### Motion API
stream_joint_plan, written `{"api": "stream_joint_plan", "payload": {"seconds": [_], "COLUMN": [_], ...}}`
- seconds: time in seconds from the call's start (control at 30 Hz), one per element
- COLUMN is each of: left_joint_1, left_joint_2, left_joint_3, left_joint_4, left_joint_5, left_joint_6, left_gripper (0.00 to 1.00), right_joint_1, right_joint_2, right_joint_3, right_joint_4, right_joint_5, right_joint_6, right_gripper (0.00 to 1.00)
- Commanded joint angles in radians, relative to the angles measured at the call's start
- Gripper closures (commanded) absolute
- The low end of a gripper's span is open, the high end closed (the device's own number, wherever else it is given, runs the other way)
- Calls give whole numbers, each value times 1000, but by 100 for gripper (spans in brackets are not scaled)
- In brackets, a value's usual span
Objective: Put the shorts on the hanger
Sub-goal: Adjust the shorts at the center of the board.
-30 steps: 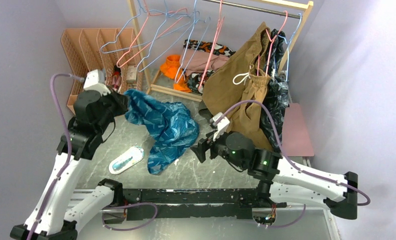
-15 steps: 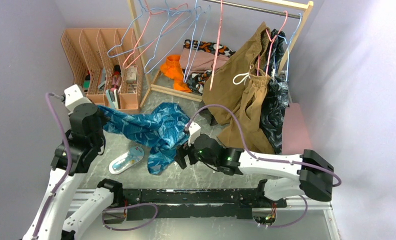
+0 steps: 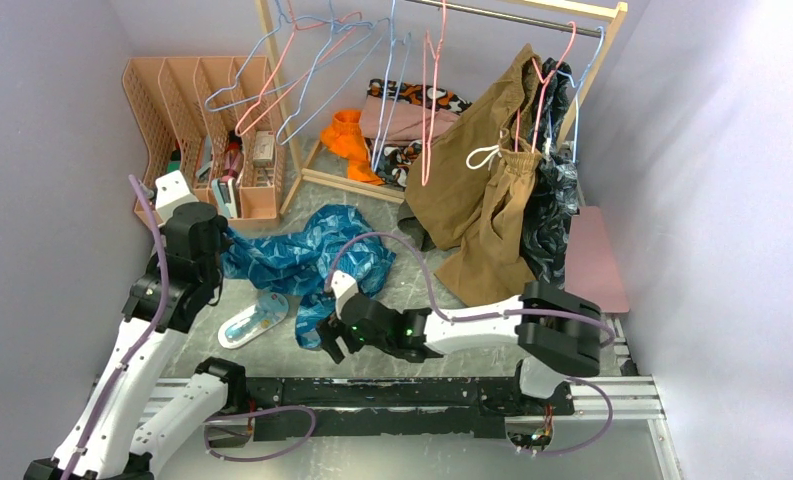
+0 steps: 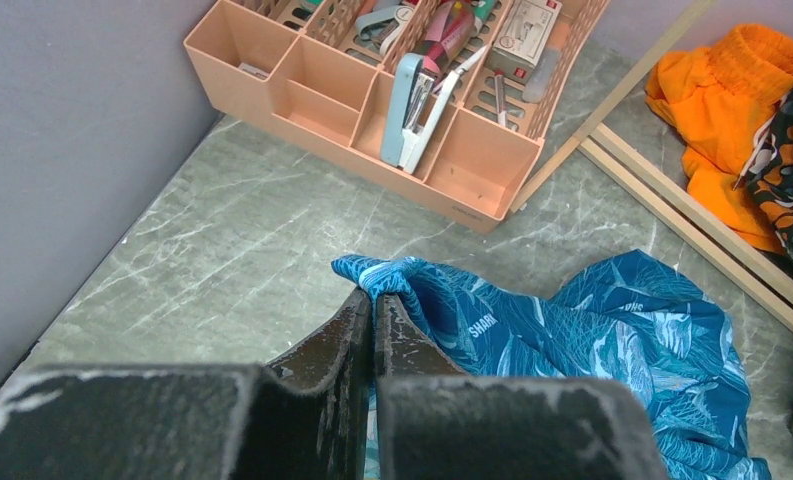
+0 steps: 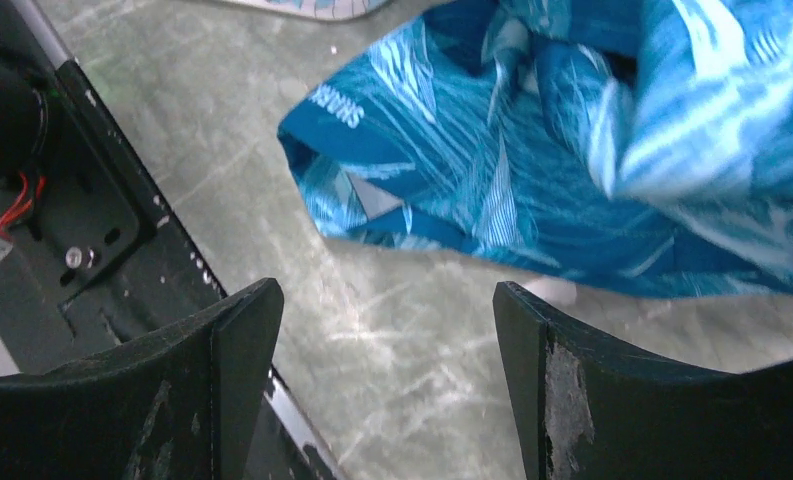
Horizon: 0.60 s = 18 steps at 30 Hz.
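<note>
Now left end effector (image 4: 374, 305) pinches shorts (image 4: 622, 340); right end effector (image 5: 382, 300) gapes nearby

The shorts (image 3: 302, 262) are lying spread on the table (image 3: 412, 290), near its middle. The left gripper (image 4: 374, 305) is sitting at their left edge, and the right gripper (image 5: 382, 300) is hanging just before their near edge. Behind them the hanger (image 3: 424, 130) is hanging from the rail (image 3: 512, 18). An organizer (image 3: 187, 90) is standing at the back left.

peach desk organizer (image 3: 157, 110) at left — tan shorts (image 3: 482, 180) on the rack (image 4: 622, 92)
</note>
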Motion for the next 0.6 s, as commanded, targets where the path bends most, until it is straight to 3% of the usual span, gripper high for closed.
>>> {"api": "stream_joint_plan", "payload": {"seconds": [0.0,0.3,0.5,0.57], "left_joint_1": [-2,-2,-2,-3], "left_joint_2": [-24,-62,-77,-84], "left_joint_3": [2,-14,-22,-23], "left_joint_4": [24,-7,-13,-13], "left_joint_5": [5,37,48,51], "left_joint_6": [23,7,8,5], "left_gripper": [93,93,93,93], "right_joint_1": [4,10,13,13], "right_joint_2": [85,228,289,290], "right_joint_3": [88,167,191,179], "right_joint_4": [62,18,-85,-97], "right_joint_5": [29,90,191,223], "right_joint_6": [-46,-47,0,11], "right_gripper": [19,22,38,53]}}
